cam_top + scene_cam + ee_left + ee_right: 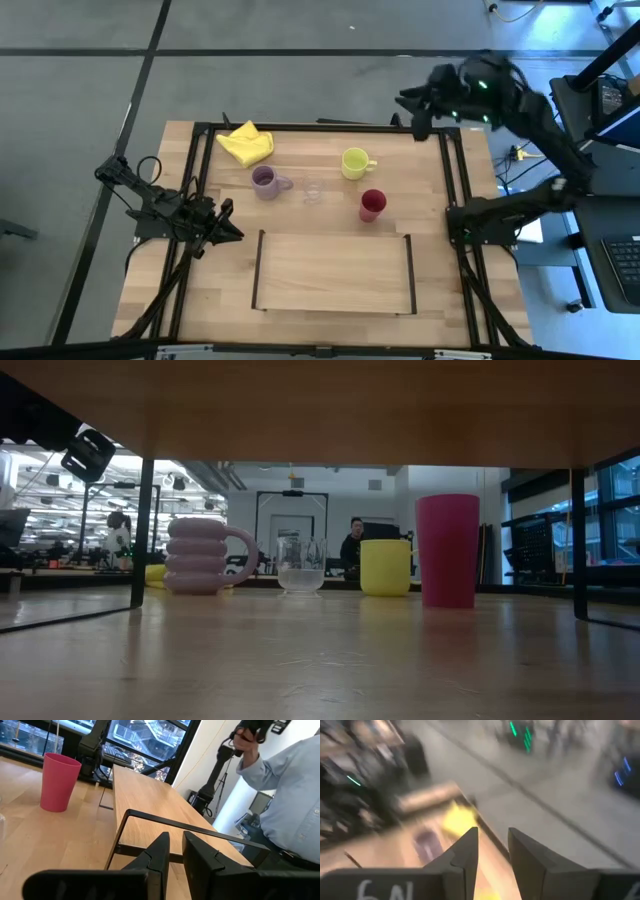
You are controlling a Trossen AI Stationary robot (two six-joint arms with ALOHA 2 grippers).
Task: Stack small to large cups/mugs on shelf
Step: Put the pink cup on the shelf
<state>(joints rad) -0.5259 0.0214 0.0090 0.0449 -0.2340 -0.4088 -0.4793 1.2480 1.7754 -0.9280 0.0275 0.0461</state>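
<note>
Light-wood shelf (335,272), bounded by a thin dark frame, holds nothing. Four vessels stand upright beyond it in a loose row, apart from one another: purple mug (265,182), tiny clear glass (312,190), yellow-green mug (354,163), red cup (372,205). No contents visible in any. Left gripper (228,226), at the table's left edge, fingers slightly parted, holds nothing. Right gripper (410,102), raised past the far right corner, likewise parted and empty.
</note>
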